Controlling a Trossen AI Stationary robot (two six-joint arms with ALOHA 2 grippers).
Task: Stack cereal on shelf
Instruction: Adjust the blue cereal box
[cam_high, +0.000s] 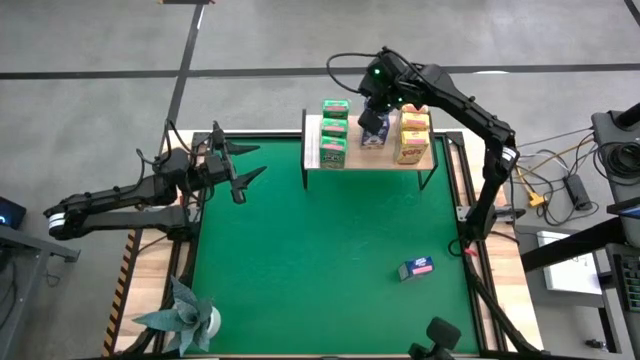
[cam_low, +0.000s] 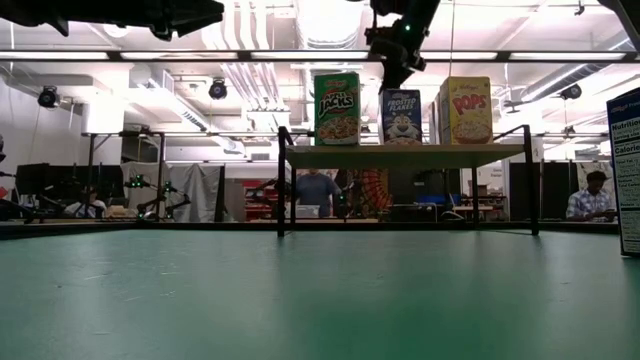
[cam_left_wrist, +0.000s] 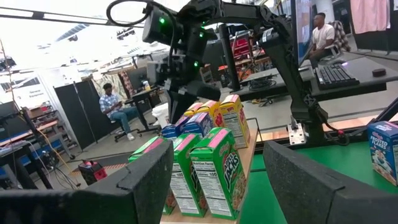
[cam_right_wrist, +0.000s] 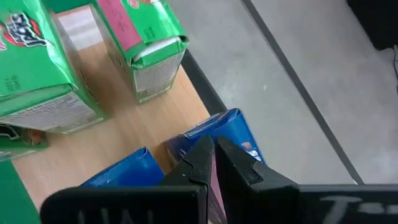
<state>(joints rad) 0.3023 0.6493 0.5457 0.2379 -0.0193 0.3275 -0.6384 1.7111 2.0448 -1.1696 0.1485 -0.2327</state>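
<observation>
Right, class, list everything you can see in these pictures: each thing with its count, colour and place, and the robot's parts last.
green cereal boxes: three, green, left end of the shelf
yellow cereal boxes: three, yellow with pink, right end of the shelf
shelved blue boxes: two, blue, middle of the shelf
loose blue box: one, blue, standing on the mat
shelf: one, light wood, black legs, far edge of the mat
mat: one, green, covering the table
paper plant: one, teal, near left corner
people: several, in the room behind
left gripper: dark, open, over the mat's left edge
right gripper: dark, shut, over the shelved blue boxes
</observation>
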